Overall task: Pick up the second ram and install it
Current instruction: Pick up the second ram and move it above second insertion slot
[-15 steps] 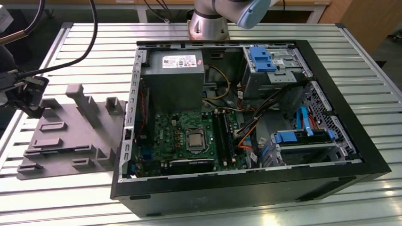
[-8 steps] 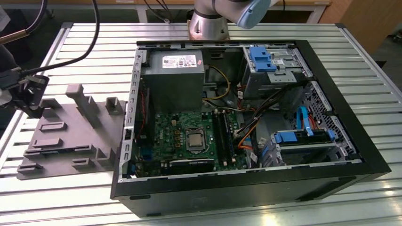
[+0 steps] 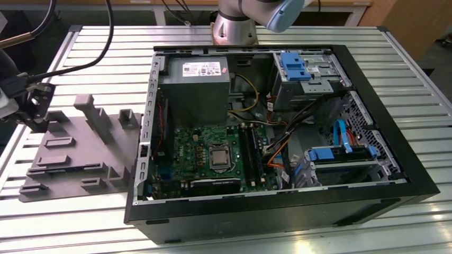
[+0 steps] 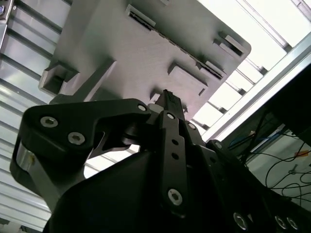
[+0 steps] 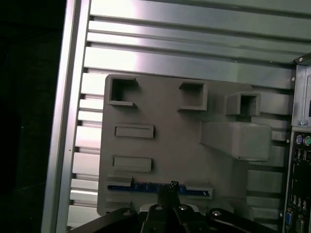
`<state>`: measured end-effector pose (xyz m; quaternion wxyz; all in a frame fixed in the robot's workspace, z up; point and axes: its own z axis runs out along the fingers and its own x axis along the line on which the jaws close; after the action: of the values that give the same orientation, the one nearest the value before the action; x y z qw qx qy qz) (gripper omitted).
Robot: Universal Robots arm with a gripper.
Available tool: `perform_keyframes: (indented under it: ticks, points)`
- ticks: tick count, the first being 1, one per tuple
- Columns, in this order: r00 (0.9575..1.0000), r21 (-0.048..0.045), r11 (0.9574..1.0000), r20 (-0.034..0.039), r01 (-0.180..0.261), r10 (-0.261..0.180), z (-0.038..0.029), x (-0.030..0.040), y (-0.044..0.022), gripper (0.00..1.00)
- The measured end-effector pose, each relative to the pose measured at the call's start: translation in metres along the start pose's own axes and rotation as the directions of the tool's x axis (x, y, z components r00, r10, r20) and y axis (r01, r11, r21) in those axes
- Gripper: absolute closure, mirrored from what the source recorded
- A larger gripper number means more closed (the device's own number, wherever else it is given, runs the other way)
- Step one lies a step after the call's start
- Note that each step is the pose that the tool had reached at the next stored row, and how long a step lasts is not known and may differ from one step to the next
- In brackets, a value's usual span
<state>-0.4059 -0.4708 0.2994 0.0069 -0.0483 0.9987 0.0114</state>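
Slatted aluminium table [image 3: 92,47] fills my exterior feed, with the open computer case [image 3: 395,174] on the exterior view's right and the grey holder tray [image 3: 78,159] just beside it on the left. The gripper [image 3: 37,126] stands over the far end of that tray, right at the frame's edge, so most of its body is cut off there. The arm's base [image 3: 236,24] is cropped at the top too.

In the first wrist view I can see the second ram [image 5: 141,187]. It is a thin dark-blue strip standing on edge in the tray's [image 5: 175,141] end slot. Only its upper edge shows. Both ends are tucked behind the slot's raised grey lips, and the gripper [image 5: 171,185] covers its middle, with its tip well above the tray. I cannot make out the chips.

The second wrist view looks along the gripper [image 4: 167,94] from behind. Its black linkage blocks the lower half of the picture, and the tip points at the tray [image 4: 136,53]. The tip is clear of the strip. I cannot tell from any feed how far the pincer is open, but it does not have hold of the stick.

Inside the case I can see the grey power supply [image 3: 198,90] and the green motherboard [image 3: 205,148]. The cable runs beside them are too tangled to trace.
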Motion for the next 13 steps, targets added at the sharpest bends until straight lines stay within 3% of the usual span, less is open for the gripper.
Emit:
perform_keyframes:
  ticks: [6,13]
  points:
    - [0.9981,-0.0009,0.9981,-0.0013,0.061,-0.061,0.0,0.0,0.0,0.89]
    - [0.9918,-0.0021,0.9918,-0.0027,0.128,-0.128,0.0,0.0,0.0,0.89]
